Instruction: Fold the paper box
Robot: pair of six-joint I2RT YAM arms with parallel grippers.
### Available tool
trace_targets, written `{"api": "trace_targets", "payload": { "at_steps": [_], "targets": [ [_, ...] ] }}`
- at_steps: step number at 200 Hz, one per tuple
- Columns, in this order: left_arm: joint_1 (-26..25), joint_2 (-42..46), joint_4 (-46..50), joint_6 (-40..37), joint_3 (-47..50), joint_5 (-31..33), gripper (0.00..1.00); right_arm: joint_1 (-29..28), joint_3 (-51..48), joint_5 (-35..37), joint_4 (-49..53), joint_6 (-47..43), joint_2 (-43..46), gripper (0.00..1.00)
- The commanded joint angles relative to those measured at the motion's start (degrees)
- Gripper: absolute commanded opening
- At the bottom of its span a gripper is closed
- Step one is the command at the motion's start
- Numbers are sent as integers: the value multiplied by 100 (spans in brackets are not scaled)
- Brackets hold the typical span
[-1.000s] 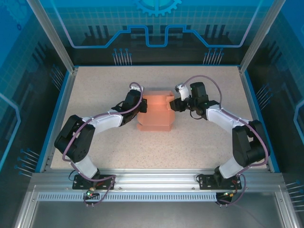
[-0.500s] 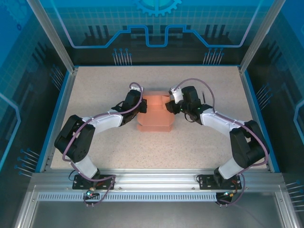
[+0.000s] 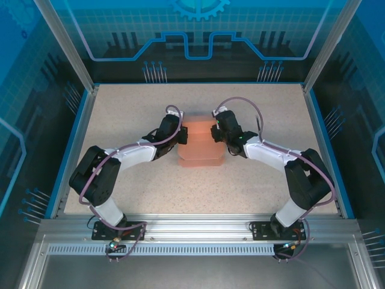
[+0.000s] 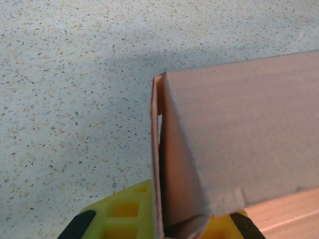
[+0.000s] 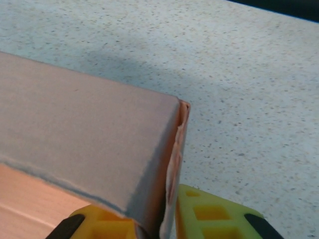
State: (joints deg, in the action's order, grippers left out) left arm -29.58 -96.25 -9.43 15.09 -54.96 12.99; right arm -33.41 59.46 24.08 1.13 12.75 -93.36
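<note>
The salmon-orange paper box (image 3: 200, 146) lies mid-table between both arms, its top panels folded over. My left gripper (image 3: 180, 138) is at its left edge and is shut on the thin side wall; in the left wrist view that wall of the paper box (image 4: 239, 129) runs between the yellow fingers (image 4: 119, 215) of the left gripper (image 4: 164, 221). My right gripper (image 3: 215, 133) is at the box's right edge. In the right wrist view the paper box (image 5: 84, 144) has its doubled side wall pinched between the yellow pads (image 5: 212, 215) of the right gripper (image 5: 167, 221).
The speckled table (image 3: 252, 180) is bounded by a blue rim (image 3: 73, 144) and metal frame posts (image 3: 63, 45). Both arm bases sit at the near edge by the aluminium rail (image 3: 192, 227).
My right gripper has moved left up to the box's right side and shut on its wall. The raised flap there has folded in. The left arm has stayed put.
</note>
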Motion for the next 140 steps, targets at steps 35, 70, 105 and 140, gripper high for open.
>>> {"api": "trace_targets", "payload": {
  "at_steps": [35,70,105,140],
  "targets": [
    [-8,159,-21,-39,-67,-90,5,-375,533,1879,910,479,-320,13],
    [-5,141,-12,-32,-92,-80,5,-465,745,2383,1364,723,-501,12],
    [-4,168,18,-35,-94,-51,5,-473,886,2733,1687,833,-690,12],
    [-11,158,16,-33,-94,-52,5,-457,980,2545,1711,791,-733,14]
  ]
}}
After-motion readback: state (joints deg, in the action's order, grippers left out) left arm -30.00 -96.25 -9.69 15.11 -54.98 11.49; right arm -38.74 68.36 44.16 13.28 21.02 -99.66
